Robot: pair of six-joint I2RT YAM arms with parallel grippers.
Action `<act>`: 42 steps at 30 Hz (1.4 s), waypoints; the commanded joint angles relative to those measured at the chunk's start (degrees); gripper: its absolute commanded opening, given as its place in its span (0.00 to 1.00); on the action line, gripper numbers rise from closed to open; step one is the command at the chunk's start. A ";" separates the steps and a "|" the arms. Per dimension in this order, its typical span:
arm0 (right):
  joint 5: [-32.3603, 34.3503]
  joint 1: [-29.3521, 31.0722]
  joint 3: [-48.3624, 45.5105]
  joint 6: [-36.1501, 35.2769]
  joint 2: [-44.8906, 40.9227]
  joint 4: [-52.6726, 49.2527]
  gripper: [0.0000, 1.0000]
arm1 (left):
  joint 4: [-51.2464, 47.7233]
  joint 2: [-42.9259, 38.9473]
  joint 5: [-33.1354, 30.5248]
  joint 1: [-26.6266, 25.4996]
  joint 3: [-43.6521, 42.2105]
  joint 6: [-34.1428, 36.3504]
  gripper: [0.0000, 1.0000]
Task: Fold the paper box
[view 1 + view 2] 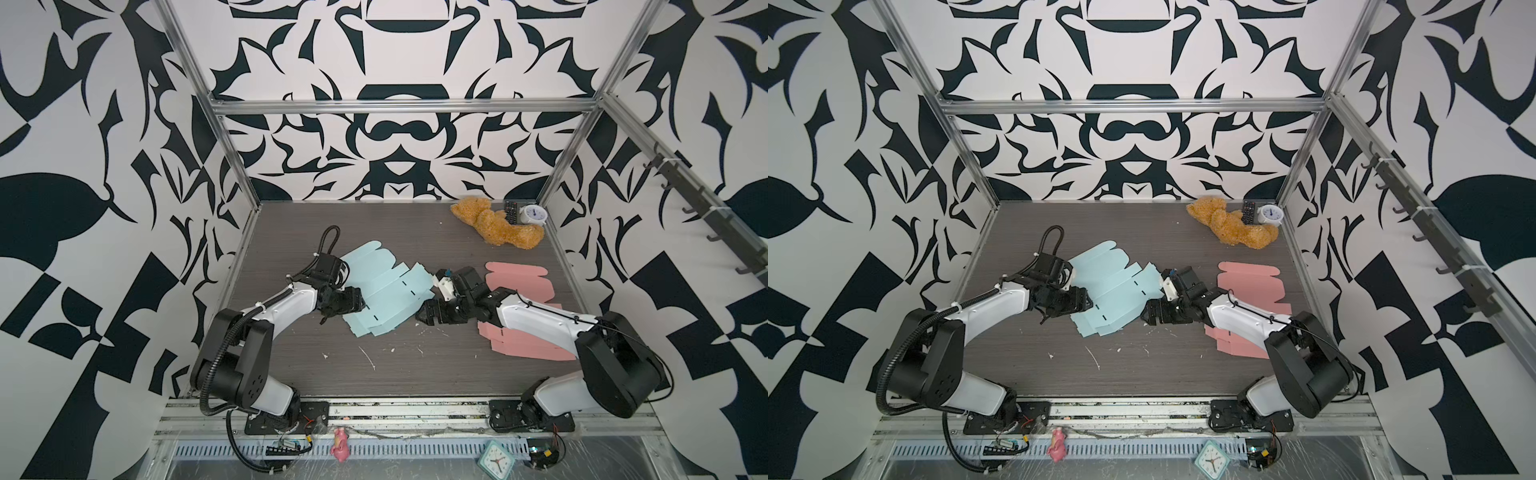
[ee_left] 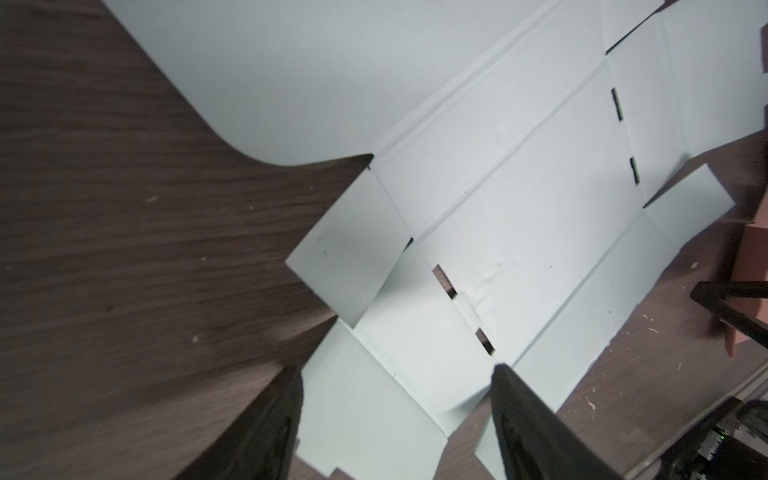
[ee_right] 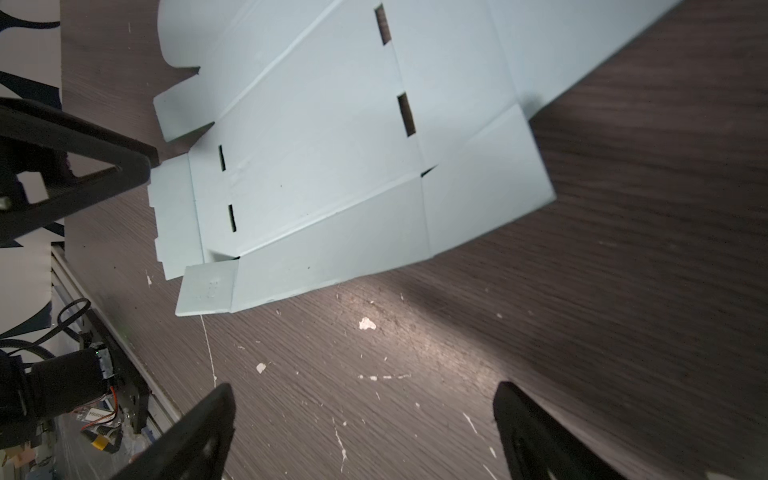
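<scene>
The left gripper hovers, jaws spread, over the near-left flap of the blue paper box (unfolded, flat on the table, lid end pointing far-left). Just off its right edge, the right gripper stands wide open above bare wood, pinching nothing. Of the 2, the left looks nearer.

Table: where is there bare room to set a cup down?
Bare: the far strip between back wall and blue sheet, and the near strip between that, the pink sheet and the front rail, though scraps litter it. Crowded: the far right corner with teddy, remote and clock, and mid-table around the left pincer and right pincer.
</scene>
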 commanded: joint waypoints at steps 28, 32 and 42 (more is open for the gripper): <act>1.36 0.55 1.18 -0.45 0.14 0.51 0.99 | -2.97 5.19 0.02 0.26 4.06 5.76 0.73; 1.61 0.50 1.20 -0.52 0.30 0.53 0.99 | -2.80 4.28 1.02 0.16 2.98 4.70 0.72; 1.89 0.54 1.89 -1.11 0.15 -0.19 0.98 | -0.27 1.34 2.42 -3.30 -1.18 -0.31 0.71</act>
